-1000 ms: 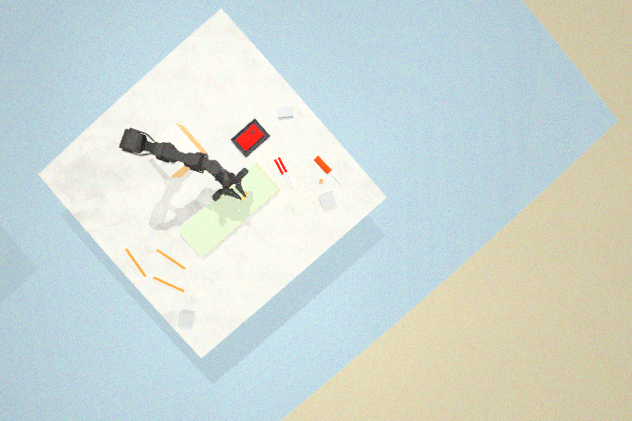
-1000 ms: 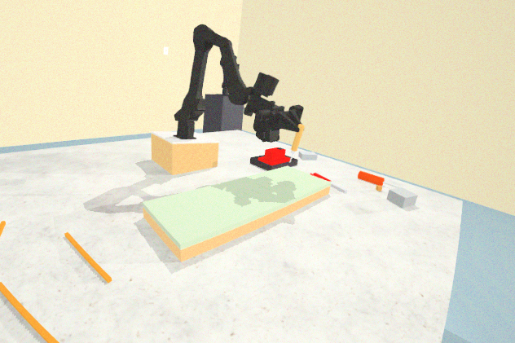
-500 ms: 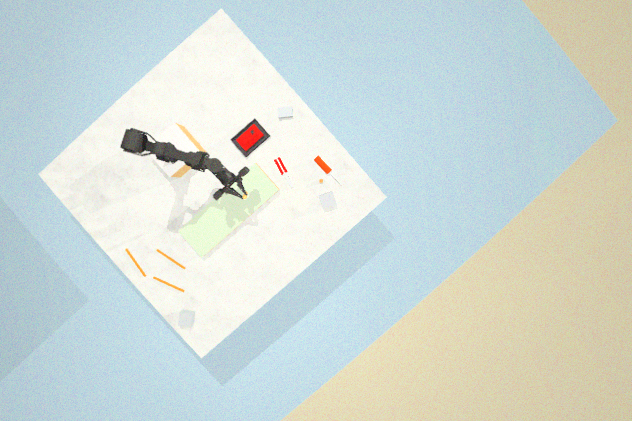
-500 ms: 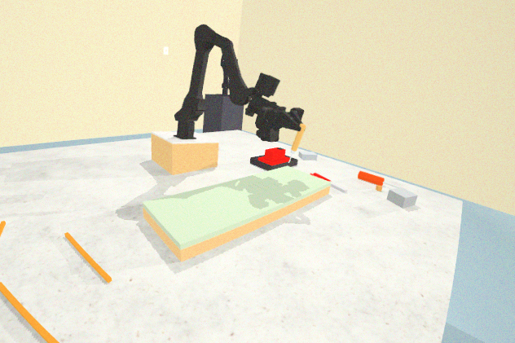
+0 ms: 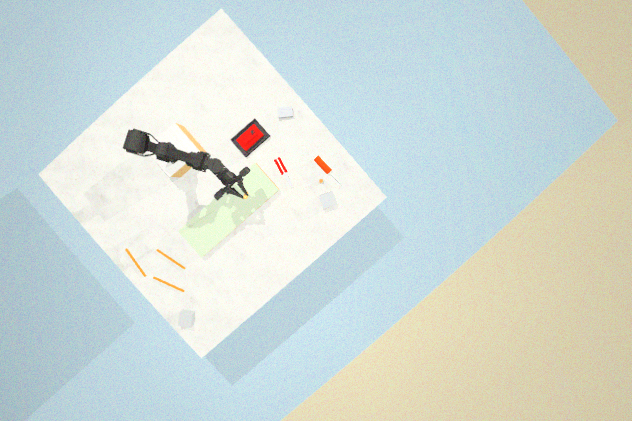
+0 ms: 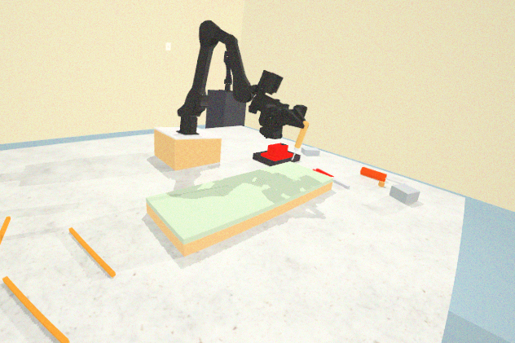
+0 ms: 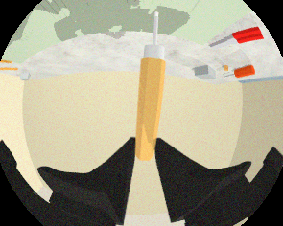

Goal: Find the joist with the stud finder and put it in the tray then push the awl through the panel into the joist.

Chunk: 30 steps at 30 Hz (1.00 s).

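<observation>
My gripper (image 5: 244, 195) (image 6: 305, 124) (image 7: 145, 143) is shut on the end of the awl's handle. The awl (image 6: 301, 135) (image 7: 152, 96) has a yellow-orange handle and a thin metal tip; it points downward with a slight tilt in the exterior view. It hangs above the pale green floor panel (image 5: 204, 240) (image 6: 187, 214) (image 7: 216, 14), toward the panel's end nearer the tray. The red stud finder (image 5: 247, 138) (image 6: 277, 150) sits in the black tray (image 5: 257, 144) (image 6: 258, 157). The joist is hidden; no hole can be made out in the panel.
A red-handled tool (image 5: 280, 165) (image 6: 323, 172) (image 7: 247, 34) lies beyond the panel's end. An orange-handled tool (image 5: 322, 164) (image 6: 372, 173) (image 7: 245, 71) and a grey block (image 5: 328, 200) (image 6: 404, 193) lie farther out. Orange sticks (image 5: 135, 262) (image 6: 91, 252) lie past the panel's other end.
</observation>
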Tool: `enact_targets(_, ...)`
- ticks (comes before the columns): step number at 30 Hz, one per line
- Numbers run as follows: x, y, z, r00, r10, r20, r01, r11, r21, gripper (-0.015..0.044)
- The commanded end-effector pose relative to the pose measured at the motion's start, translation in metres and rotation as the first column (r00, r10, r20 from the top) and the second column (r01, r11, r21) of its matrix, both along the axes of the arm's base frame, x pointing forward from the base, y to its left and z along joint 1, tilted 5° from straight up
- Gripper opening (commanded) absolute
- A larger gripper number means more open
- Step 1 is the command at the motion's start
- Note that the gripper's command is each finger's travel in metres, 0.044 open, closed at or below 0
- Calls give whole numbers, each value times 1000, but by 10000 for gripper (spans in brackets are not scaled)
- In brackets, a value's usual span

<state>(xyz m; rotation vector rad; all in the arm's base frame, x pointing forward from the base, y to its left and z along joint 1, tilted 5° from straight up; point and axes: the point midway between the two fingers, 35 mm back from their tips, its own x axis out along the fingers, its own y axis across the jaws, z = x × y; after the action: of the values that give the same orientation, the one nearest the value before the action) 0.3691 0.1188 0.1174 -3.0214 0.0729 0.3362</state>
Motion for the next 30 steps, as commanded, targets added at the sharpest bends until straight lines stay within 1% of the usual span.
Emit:
enact_targets(1, 1, 0, 0, 1000, -5, 9, 5, 1000, -1, 0)
enact_targets(30, 1, 1, -14, 1000, -5, 8, 5, 1000, -1, 0)
